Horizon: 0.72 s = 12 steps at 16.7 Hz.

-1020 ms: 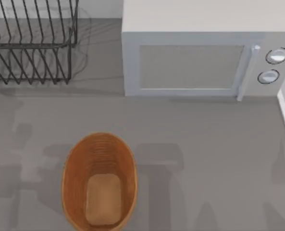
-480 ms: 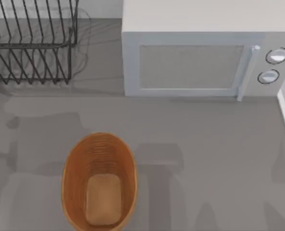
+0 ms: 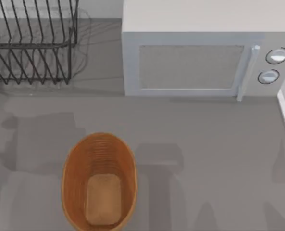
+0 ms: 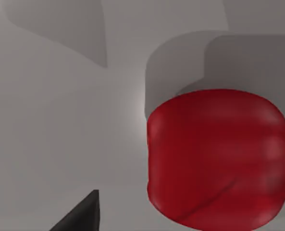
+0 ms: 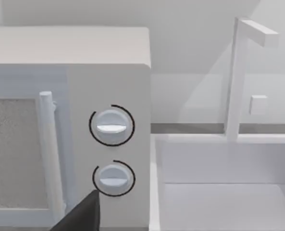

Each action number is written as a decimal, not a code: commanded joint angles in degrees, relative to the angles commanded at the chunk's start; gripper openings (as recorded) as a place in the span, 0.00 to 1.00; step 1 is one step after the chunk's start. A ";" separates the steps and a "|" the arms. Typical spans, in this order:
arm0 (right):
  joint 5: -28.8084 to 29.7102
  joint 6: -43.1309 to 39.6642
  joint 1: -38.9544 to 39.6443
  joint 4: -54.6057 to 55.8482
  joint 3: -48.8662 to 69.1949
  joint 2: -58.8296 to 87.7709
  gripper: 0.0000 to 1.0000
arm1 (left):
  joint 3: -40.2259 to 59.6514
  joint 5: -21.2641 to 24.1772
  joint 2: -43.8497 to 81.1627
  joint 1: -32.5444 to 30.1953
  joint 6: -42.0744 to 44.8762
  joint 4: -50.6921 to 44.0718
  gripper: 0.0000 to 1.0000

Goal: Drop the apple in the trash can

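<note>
1. Bench (image 3: pixel 204 159): flat grey surface, crossed by soft blocky shadows.
2. Microwave (image 3: pixel 195 57): pale grey-white, at the far side, right of centre; door shut, vertical handle (image 3: pixel 245 72), two round dials (image 5: pixel 112 126) stacked at its right.
3. Wire rack (image 3: pixel 31 43): black, at the far left corner.
4. Sink (image 5: pixel 224 192): white basin with an angular white tap (image 5: pixel 241 72), just beside the microwave's dial side.

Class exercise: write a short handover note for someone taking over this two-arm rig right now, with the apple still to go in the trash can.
Left tool: over the grey surface close to the apple; its grip is not visible.
Right tool: parked facing the microwave.
Trash can: lower left of the table, nothing in it.
Done: no drop yet.
Left: get the apple over the can and release it.
</note>
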 joint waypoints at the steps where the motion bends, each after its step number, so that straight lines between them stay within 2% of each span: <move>1: 0.00 0.00 0.00 0.00 0.00 0.00 1.00 | -1.17 0.00 0.65 0.13 0.08 1.91 1.00; 6: 0.00 0.00 0.00 0.00 0.00 0.00 1.00 | -7.35 -0.02 4.22 0.67 0.72 11.96 1.00; 10: 0.00 0.00 0.00 0.00 0.00 0.00 1.00 | -7.86 -0.02 4.49 0.72 0.77 12.60 1.00; 12: 0.00 0.00 0.00 0.00 0.00 0.00 1.00 | -7.86 -0.02 4.49 0.72 0.77 12.60 0.85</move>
